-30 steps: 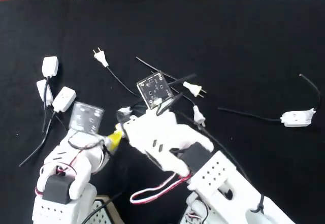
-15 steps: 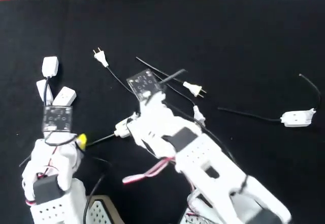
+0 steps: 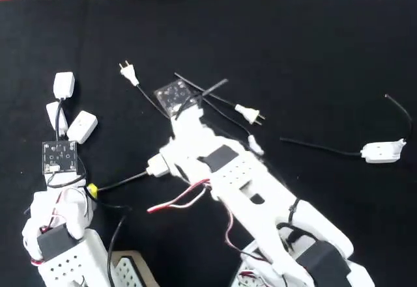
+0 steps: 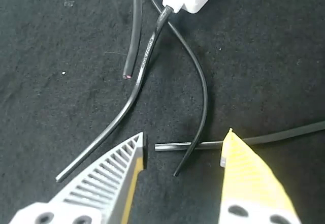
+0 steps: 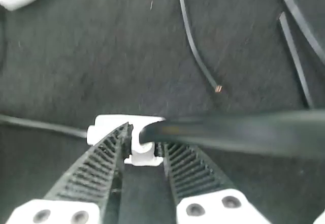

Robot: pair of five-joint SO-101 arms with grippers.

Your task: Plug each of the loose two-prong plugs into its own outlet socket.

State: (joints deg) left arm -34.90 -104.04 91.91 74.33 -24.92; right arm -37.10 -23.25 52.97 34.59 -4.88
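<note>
The right arm [image 3: 241, 183] reaches out over the middle of the black table [image 3: 313, 46]. Its wrist now sits above the crossed black cords [image 3: 210, 90]. The left arm [image 3: 58, 235] has drawn back to the near left edge, leaving the centre to its partner.

Three white sockets [image 3: 81, 126] cluster at the far left, and a fourth socket [image 3: 381, 150] lies well apart at the right. The left gripper [image 4: 184, 135] hangs over loose cord ends [image 4: 167, 146] with its jaws spread wide, holding nothing.

One two-prong plug [image 3: 128, 72] lies loose at the far left, and a second plug [image 3: 247, 112] lies by the right arm.

The right gripper [image 5: 144, 140] pinches a small white connector [image 5: 106, 125] on a thin cord. Its prongs are hidden, so I cannot tell plug from socket.

Nothing looks seated yet. The right arm's shift reads as a small lowering nearly in place.
</note>
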